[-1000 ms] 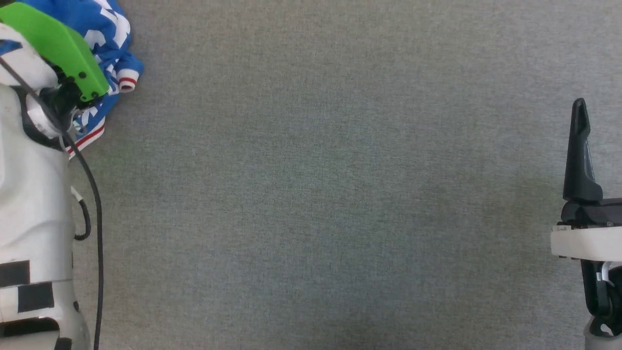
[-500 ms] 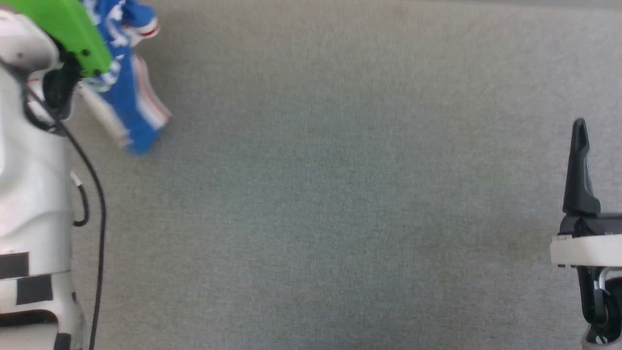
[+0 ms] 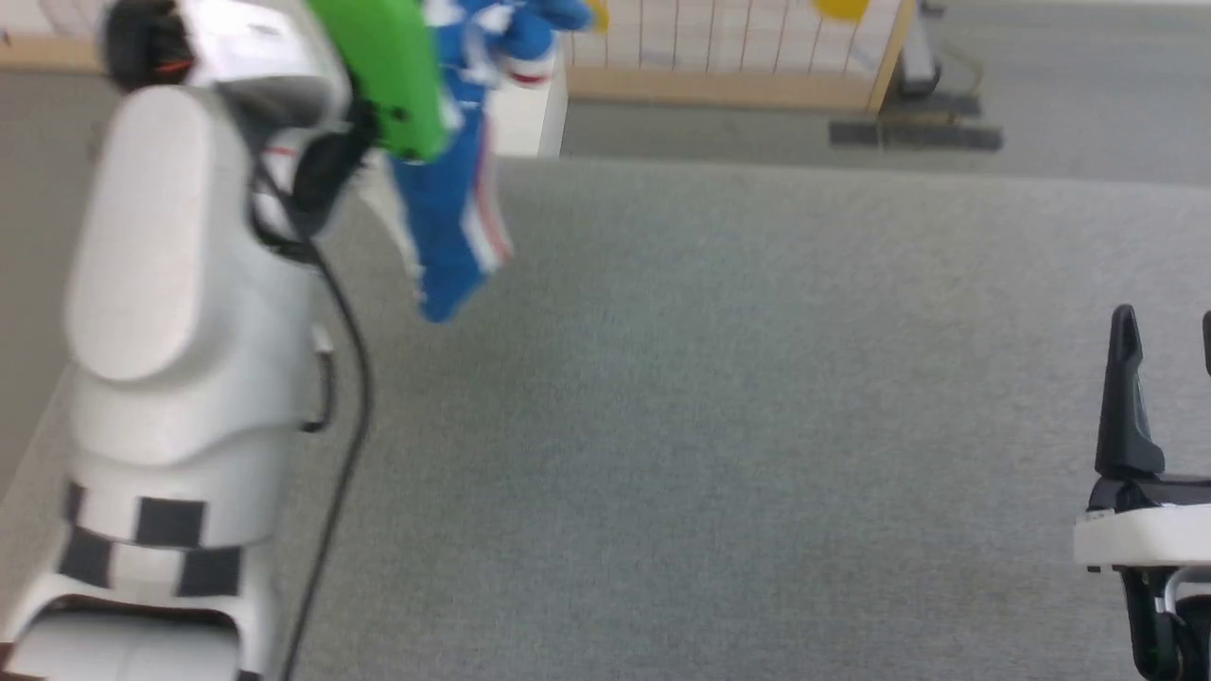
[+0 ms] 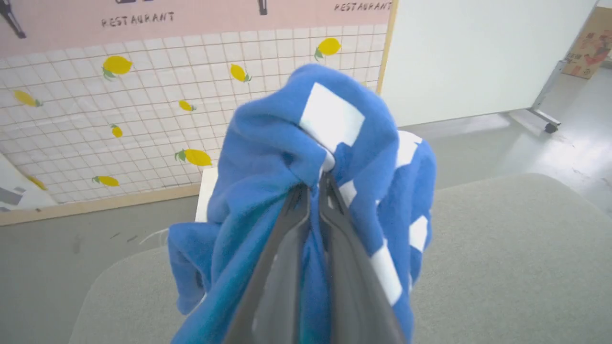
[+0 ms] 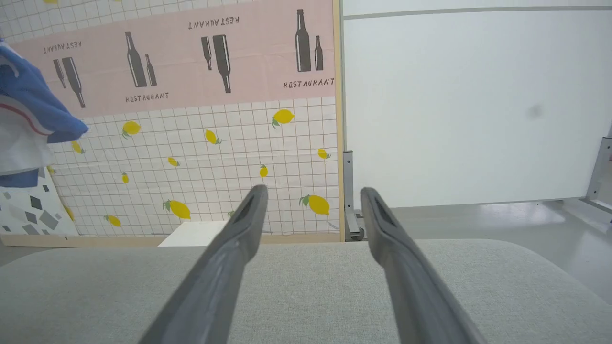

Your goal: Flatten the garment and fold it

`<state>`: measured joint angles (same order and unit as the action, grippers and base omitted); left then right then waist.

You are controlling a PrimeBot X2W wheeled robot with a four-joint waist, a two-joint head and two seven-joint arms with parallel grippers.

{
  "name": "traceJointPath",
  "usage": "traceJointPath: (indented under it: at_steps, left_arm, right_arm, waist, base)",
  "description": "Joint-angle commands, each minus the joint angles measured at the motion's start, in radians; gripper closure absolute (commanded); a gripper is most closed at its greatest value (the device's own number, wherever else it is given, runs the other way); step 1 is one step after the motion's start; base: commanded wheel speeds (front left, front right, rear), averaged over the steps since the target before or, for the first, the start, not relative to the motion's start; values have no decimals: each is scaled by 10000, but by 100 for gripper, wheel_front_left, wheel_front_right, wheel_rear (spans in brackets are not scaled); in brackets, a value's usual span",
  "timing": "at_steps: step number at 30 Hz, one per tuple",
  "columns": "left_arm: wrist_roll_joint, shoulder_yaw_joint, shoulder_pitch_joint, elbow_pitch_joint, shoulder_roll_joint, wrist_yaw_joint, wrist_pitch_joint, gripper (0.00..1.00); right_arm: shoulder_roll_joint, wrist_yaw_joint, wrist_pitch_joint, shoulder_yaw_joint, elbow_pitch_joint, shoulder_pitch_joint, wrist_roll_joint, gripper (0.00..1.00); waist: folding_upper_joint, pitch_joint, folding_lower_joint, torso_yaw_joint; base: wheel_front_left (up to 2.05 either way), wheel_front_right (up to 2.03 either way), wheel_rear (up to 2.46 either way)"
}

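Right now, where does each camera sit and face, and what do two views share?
Head view: on the head, facing down at the table; left forearm, right gripper show.
Left wrist view: on that wrist, along the left gripper, shut on the garment.
Right wrist view: on that wrist, along the open right gripper, toward the lemon wall.
Both wrist views share that wall.

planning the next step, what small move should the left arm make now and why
Probably swing the left gripper toward the middle of the grey table and lower it. It is shut on the garment, which hangs bunched in the air over the table's far left, so it cannot be flattened there. The right gripper is open and empty, free to take an edge.
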<state>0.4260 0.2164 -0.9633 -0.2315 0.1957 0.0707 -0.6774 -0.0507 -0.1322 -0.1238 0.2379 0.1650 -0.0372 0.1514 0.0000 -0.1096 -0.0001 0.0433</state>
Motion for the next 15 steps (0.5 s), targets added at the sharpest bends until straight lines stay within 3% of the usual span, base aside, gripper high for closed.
traceJointPath:
  at_steps: [1,8,15]
  left_arm:
    - [196,132,113,224,-248,59,-16,100]
    - [676,980,966,1123,-1066,107,-8,100]
    - [543,1829,1934,1224,-1294,-41,626,100]
  right_arm:
    - [4,15,-68,53,-37,120,82,0]
    - [4,15,-59,126,8,215,133,0]
    - [4,15,8,23,194,205,180,0]
  waist:
    - [0,799,1,-453]
    - [0,1079,1,-1047]
    - [0,850,1,-1708]
  base:
    - [0,0,0]
    - [0,0,0]
    - [0,0,0]
